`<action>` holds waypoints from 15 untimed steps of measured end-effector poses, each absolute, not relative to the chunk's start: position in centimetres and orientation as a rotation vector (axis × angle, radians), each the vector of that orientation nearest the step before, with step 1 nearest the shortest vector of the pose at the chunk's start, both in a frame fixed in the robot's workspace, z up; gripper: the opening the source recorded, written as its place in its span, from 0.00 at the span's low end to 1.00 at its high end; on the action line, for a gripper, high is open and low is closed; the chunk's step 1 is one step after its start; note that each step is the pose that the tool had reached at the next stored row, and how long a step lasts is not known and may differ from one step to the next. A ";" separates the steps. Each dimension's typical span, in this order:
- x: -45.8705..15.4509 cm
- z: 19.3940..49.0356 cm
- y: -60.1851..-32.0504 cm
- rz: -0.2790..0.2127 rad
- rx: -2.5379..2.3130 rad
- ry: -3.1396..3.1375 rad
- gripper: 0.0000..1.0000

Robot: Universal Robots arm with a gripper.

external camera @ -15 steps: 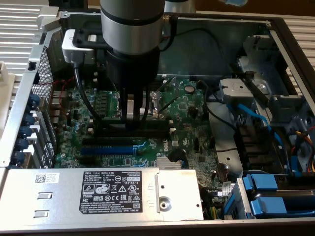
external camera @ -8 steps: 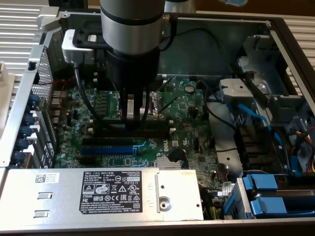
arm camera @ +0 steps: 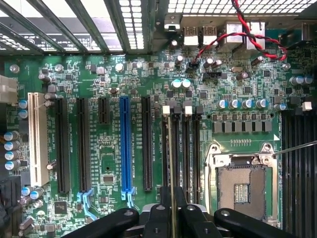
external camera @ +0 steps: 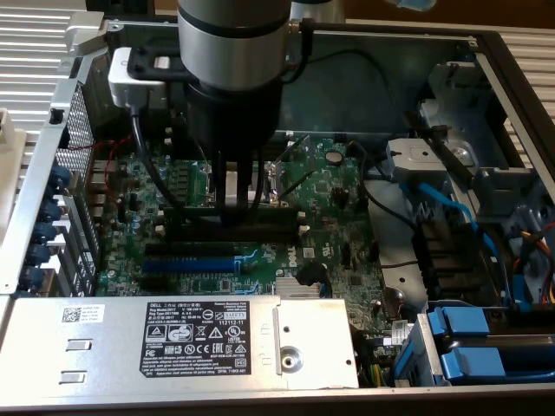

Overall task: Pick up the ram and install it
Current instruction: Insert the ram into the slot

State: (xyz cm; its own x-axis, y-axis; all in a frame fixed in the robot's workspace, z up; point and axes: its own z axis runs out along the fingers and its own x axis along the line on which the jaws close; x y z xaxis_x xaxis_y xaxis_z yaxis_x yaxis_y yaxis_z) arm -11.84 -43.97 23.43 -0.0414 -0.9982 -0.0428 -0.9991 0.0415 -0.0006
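Tool [arm camera: 172,206] clenched on ram [arm camera: 172,148], stick edge-on, lined up along black memory slots [arm camera: 191,148] on motherboard [arm camera: 74,87].

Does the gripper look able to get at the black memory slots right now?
Probably yes: the gripper, shut on the ram, hangs directly over the memory slots with nothing between.

Blue slot [arm camera: 124,144], CPU socket [arm camera: 242,186] on green motherboard [arm camera: 111,161].
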 end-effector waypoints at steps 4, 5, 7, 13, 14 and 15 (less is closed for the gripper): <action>-11.7 23.4 -44.0 0.046 -2.165 2.233 0.15; -11.7 23.4 -44.0 0.046 -2.166 2.233 0.15; -11.7 23.4 -44.0 0.046 -2.166 2.232 0.15; -11.7 23.4 -44.0 0.046 -2.165 2.233 0.15; -11.7 23.4 -44.0 0.046 -2.165 2.233 0.15; -11.7 23.4 -44.0 0.046 -2.164 2.234 0.15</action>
State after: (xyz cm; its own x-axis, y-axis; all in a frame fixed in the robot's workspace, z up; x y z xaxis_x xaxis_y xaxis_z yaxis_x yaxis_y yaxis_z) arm -11.73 -44.03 23.44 -0.0319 -0.9986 -0.0426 -0.9995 0.0320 -0.0005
